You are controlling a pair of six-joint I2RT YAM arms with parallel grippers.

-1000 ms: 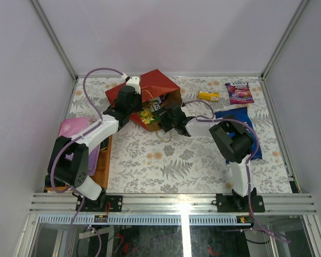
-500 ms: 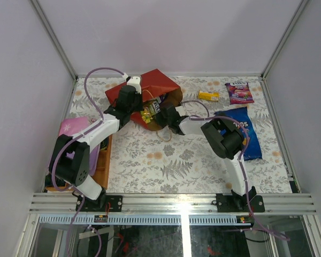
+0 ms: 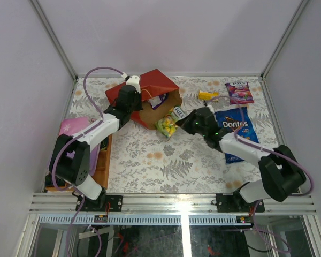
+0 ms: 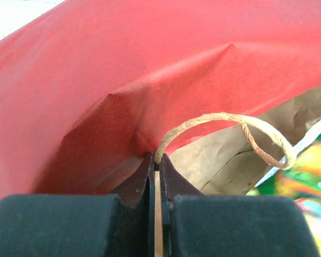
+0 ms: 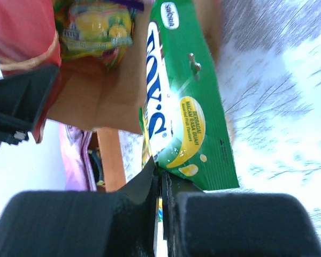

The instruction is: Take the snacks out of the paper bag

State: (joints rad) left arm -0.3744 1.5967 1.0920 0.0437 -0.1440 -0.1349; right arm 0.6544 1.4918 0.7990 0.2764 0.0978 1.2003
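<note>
At the left, our left gripper point(image 3: 129, 97) is pinched on the rim of the paper bag point(image 3: 156, 84), which lies on its side at the far middle of the table, mouth turned toward the right. The wrist view shows the jaws closed to a sliver on the paper edge, right at the root of the cord handle point(image 4: 246, 128). That is a thin hold: if the paper slides out or tears there, we judge the bag would drag along with whatever is pulled from it. Just outside the mouth, the green-yellow packet point(image 3: 168, 124) is held by our right gripper point(image 3: 183, 125), clamped shut on the packet's bottom edge alone. We cannot tell whether the packet is clear of the table. Glossy film could slip from so narrow a bite and drop back against the mouth. At least one more packet point(image 5: 96, 24) lies inside the bag, so a shifted bag would make our next reach harder. Further right lie the Doritos bag point(image 3: 235, 128), the yellow packet point(image 3: 207, 96) and the purple packet point(image 3: 239, 92). A careless set-down could knock them.
</note>
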